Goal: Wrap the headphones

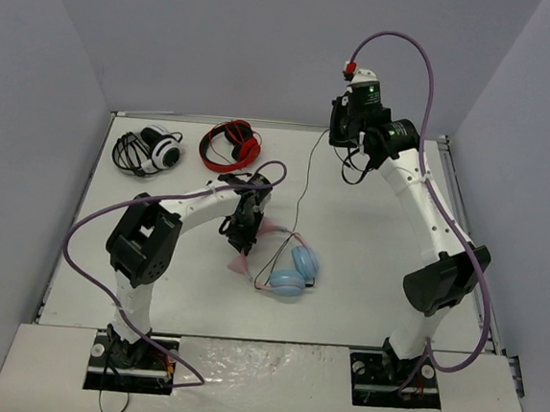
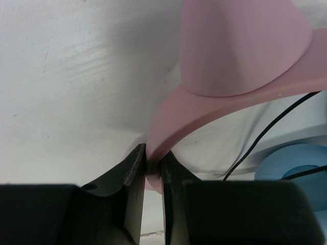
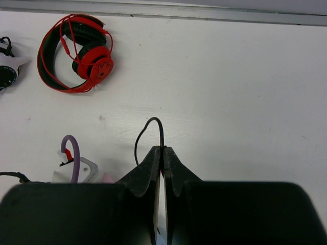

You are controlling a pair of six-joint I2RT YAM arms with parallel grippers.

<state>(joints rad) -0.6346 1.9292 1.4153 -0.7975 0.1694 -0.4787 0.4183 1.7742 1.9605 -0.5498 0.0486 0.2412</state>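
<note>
Headphones: I see them lying on the desk a little left of centre, just beside the left arm's wrist.
Ear cups: light blue, side by side on the desk, to the right of my left claw.
Headband: pink. One cat ear fills the upper right of my left wrist view, and the band curves down to the fingertips.
Left claw: jaws nearly together and clamped on the edge of the headband, low over the desk.
Cable: thin and black. It runs from the ear cups up across the desk toward the far side, rising to my right claw.
Right claw: jaws pressed together on the cable, and a small loop of it stands out past the fingertips. The claw is held above the far part of the desk.
Red headphones: at the far edge of the desk, well apart from both claws. I also see them in the right wrist view.
White headphones: left of the red pair, at the far left corner.
</note>
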